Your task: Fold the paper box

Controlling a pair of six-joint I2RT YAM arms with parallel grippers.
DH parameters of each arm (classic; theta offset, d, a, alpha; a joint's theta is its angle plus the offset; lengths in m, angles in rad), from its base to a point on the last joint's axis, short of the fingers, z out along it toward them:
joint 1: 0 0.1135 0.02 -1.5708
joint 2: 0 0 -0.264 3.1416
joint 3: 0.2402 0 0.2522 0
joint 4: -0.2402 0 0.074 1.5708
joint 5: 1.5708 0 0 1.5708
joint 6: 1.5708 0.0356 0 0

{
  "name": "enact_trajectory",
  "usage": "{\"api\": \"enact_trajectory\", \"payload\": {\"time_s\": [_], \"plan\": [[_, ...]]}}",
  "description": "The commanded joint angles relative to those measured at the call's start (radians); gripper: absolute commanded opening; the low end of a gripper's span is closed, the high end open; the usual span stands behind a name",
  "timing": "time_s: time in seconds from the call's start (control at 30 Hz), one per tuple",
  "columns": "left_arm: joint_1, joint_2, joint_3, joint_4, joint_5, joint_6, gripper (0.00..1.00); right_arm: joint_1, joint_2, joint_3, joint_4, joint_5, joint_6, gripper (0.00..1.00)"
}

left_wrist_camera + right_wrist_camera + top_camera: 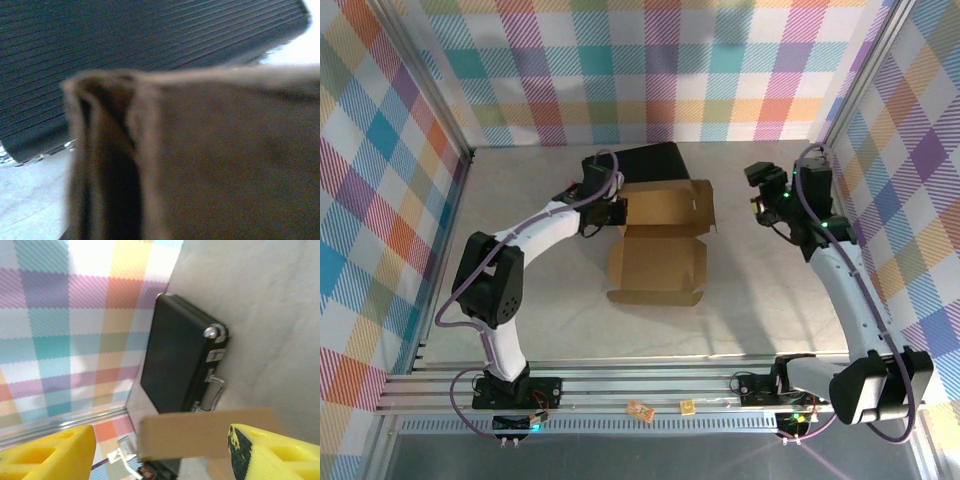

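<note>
The left gripper (610, 212) is closed, apparently pinching the left wall of the brown corrugated cardboard box (660, 248) directly before it, while the right gripper (760, 196) stands partly open and empty, apart from it, so an unsupported flap may spring back.

Black case (655, 158) (obstacle) behind paper box (660, 250)
</note>
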Motion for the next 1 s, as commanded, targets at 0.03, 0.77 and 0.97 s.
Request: {"api": "enact_trajectory", "payload": {"time_s": [0.03, 0.77, 0.97], "plan": [[0.044, -0.008, 0.090, -0.115, 0.363, 0.040, 0.00, -0.015, -0.023, 0.174, -0.270, -0.012, -0.123, 0.69], [0.033, -0.020, 0.189, -0.305, 0.243, -0.061, 0.00, 0.051, 0.001, 0.428, -0.434, -0.106, 0.022, 0.59], [-0.008, -0.014, 0.232, -0.418, 0.106, -0.106, 0.00, 0.141, 0.169, 0.587, -0.423, -0.081, 0.034, 0.49]]}}
